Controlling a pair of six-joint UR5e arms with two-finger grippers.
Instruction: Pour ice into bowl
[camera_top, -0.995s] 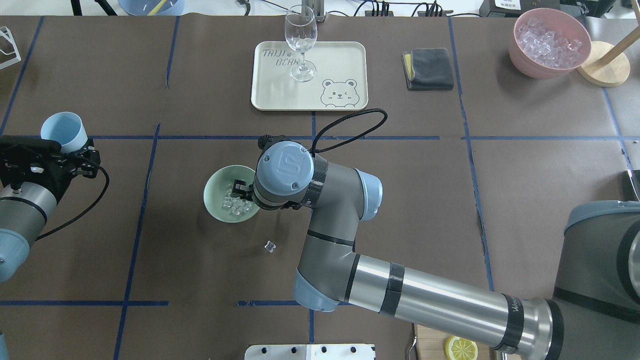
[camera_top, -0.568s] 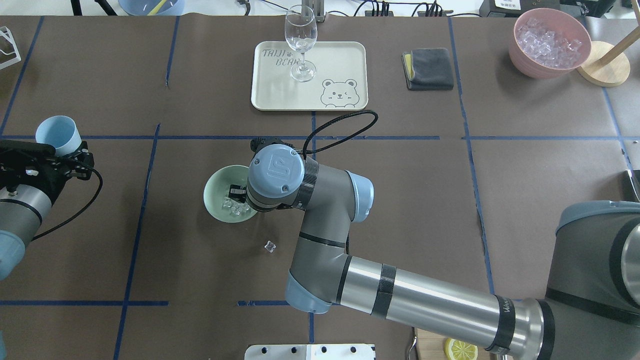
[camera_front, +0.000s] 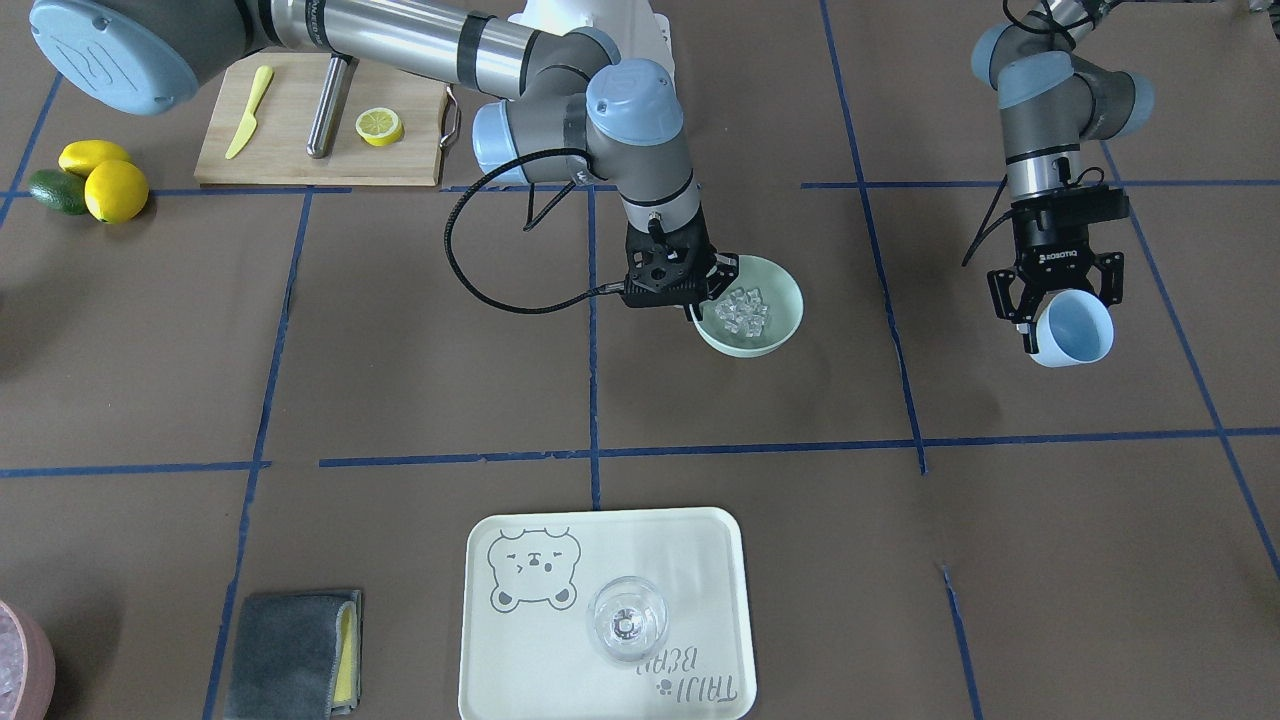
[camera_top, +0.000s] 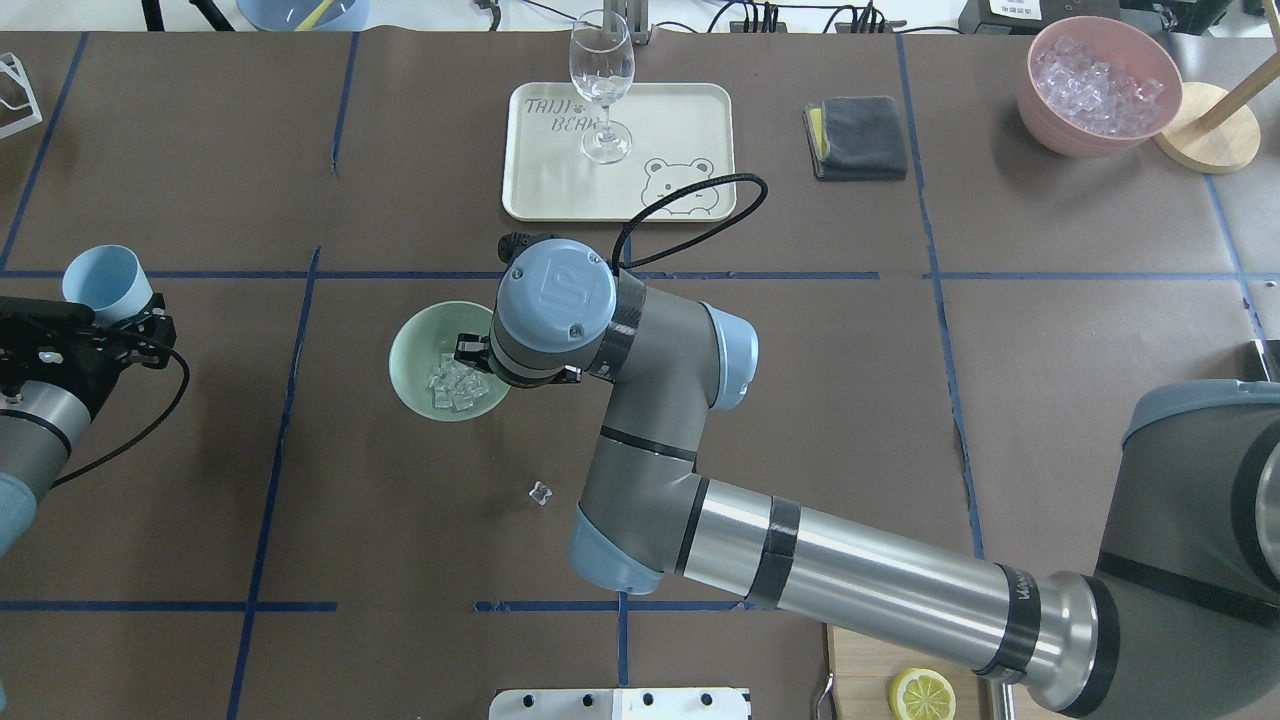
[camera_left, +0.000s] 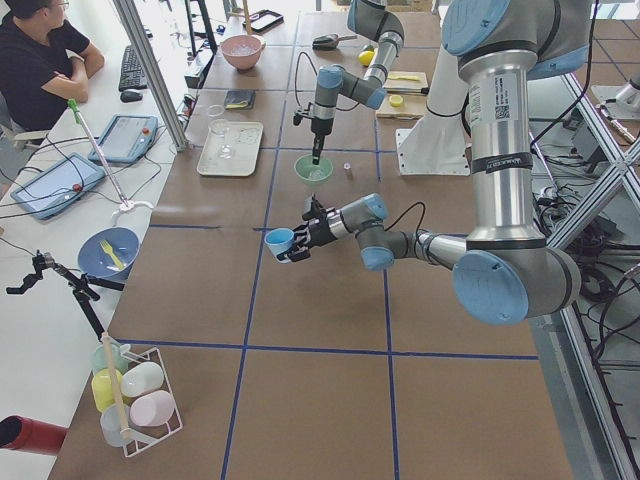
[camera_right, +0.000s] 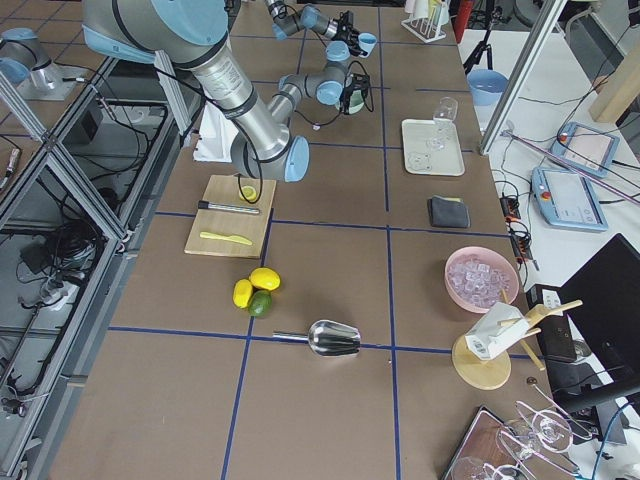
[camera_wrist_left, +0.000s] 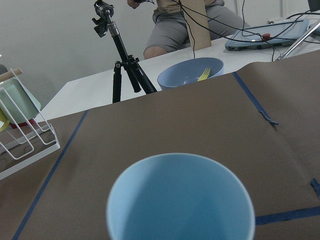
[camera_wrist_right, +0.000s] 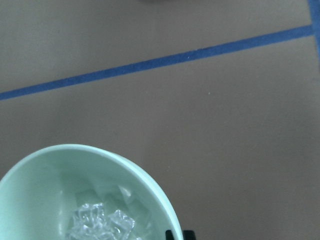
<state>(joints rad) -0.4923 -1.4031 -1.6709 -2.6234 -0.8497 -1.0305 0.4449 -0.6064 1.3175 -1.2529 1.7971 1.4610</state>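
Ice (camera_front: 742, 308) is sitting in the mint-green bowl (camera_front: 765, 344); I'm seeing my right gripper (camera_front: 706, 295) pinching its rim and my left gripper (camera_front: 1058, 305) clamping the light blue cup (camera_front: 1075, 335).

Clear ice cubes (camera_top: 452, 385) lie heaped in the upright mint-green bowl (camera_top: 410, 348).

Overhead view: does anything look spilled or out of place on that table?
Yes. One clear ice cube lies alone on the brown table, outside the mint-green bowl that holds some of the ice. It looks like a stray from the pour.
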